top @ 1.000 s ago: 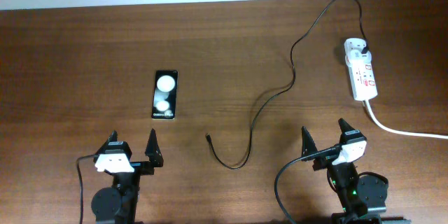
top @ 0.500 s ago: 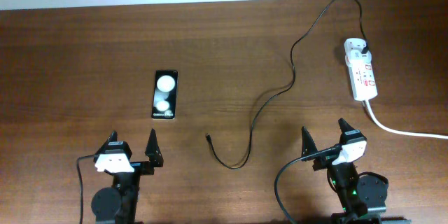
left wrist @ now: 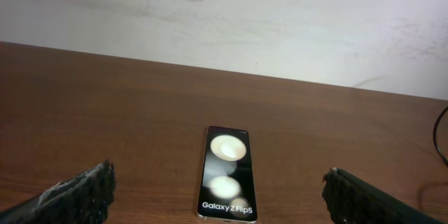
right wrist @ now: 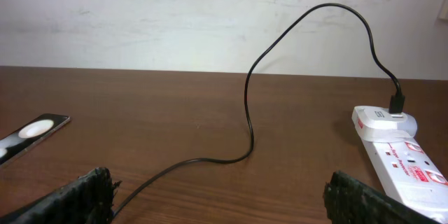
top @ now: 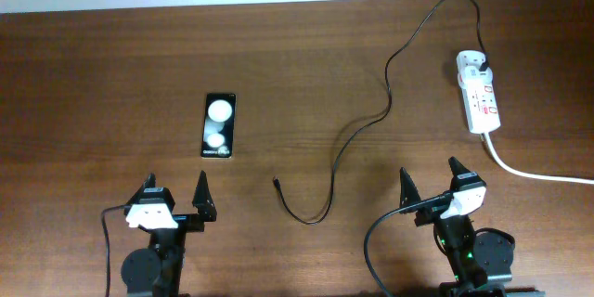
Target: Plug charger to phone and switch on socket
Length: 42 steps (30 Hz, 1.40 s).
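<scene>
The phone (top: 219, 124) lies flat on the brown table, left of centre, screen up with two white spots; the left wrist view shows it (left wrist: 226, 173) straight ahead. The charger cable (top: 387, 93) runs from the socket (top: 478, 96) at the far right in a long curve to its small plug tip (top: 277, 184) on the table; it also shows in the right wrist view (right wrist: 249, 122), as does the socket (right wrist: 395, 147). My left gripper (top: 174, 195) is open and empty, near the front edge below the phone. My right gripper (top: 430, 182) is open and empty, right of the cable's loop.
The socket's thick white cord (top: 534, 173) runs off to the right edge of the table. A pale wall (left wrist: 224, 14) stands behind the table's far edge.
</scene>
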{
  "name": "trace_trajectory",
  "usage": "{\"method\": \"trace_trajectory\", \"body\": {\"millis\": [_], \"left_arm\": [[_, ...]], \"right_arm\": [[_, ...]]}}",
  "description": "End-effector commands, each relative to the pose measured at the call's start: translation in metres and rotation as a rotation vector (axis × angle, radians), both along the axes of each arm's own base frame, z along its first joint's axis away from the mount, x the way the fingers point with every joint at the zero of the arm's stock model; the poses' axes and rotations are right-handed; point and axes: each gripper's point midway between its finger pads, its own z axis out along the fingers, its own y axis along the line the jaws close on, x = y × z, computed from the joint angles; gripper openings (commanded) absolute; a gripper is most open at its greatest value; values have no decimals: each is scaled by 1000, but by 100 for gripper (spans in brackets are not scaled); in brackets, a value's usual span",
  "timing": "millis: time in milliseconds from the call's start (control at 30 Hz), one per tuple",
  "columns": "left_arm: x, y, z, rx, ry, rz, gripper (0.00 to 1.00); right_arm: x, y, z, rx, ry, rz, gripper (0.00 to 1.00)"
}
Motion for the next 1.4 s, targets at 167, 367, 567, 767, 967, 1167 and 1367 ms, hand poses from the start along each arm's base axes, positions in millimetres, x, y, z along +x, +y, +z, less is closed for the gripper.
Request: {"method": "trace_trajectory", "body": {"millis": [167, 367, 567, 767, 967, 1167, 1367], "left_arm": [[0, 0, -1, 13, 1, 2, 99], [0, 0, -1, 13, 1, 2, 99], [0, 0, -1, 13, 1, 2, 99], [0, 0, -1, 13, 1, 2, 99], [0, -1, -1, 12, 0, -3, 99], [-6, -31, 23, 8, -65, -183, 99], [-29, -36, 107, 7, -61, -204, 99]], "right_arm": [[0, 1, -1, 3, 0, 1, 99], [0, 1, -1, 3, 0, 1, 99], [0, 1, -1, 3, 0, 1, 99], [0, 1, -1, 3, 0, 1, 99], [0, 1, -1, 3, 0, 1, 99], [0, 1, -1, 3, 0, 1, 99], [0, 1, -1, 3, 0, 1, 99]]}}
